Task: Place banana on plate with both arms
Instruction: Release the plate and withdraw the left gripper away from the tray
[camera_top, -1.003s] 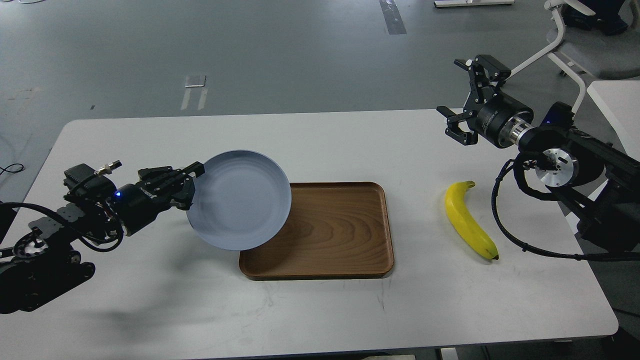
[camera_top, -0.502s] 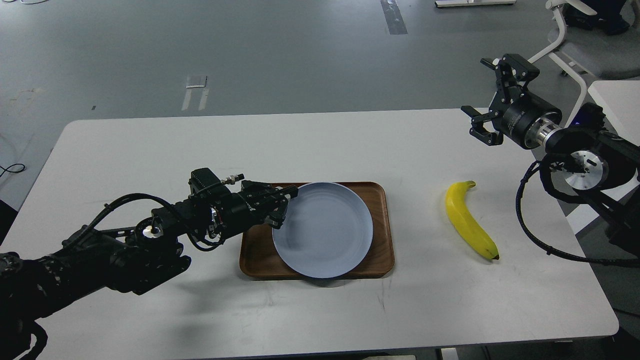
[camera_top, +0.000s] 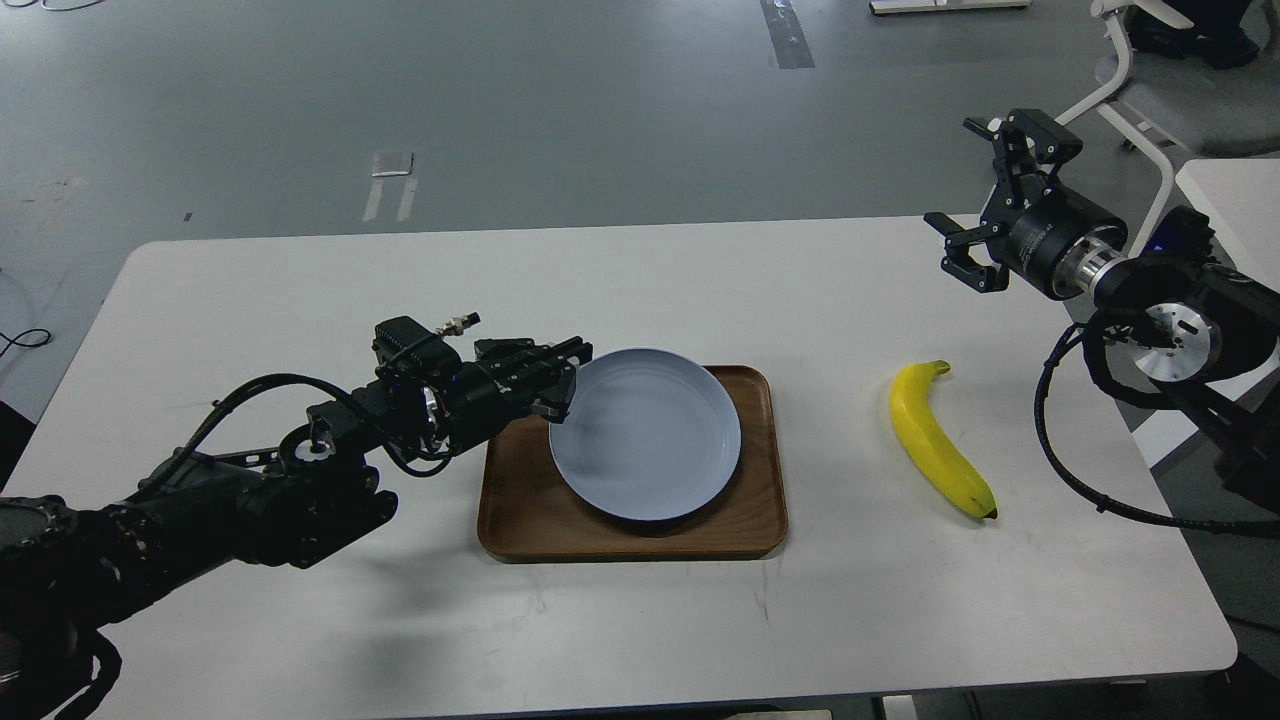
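The pale blue plate (camera_top: 648, 435) lies over the brown wooden tray (camera_top: 760, 500). My left gripper (camera_top: 562, 382) is open at the plate's left rim. The yellow banana (camera_top: 938, 441) lies on the white table right of the tray, stem pointing away from me. My right gripper (camera_top: 985, 200) is open and empty, held in the air above the table's far right corner, well beyond the banana.
The white table (camera_top: 640, 620) has free room in front of the tray and at its far side. A white chair (camera_top: 1150, 90) and another white table edge (camera_top: 1235, 200) stand at the far right. Black cables (camera_top: 1060, 470) hang from the right arm near the banana.
My left arm swung the plate right from the table's left side onto the tray, then drew it slightly back. My right gripper moved right and has stayed there.
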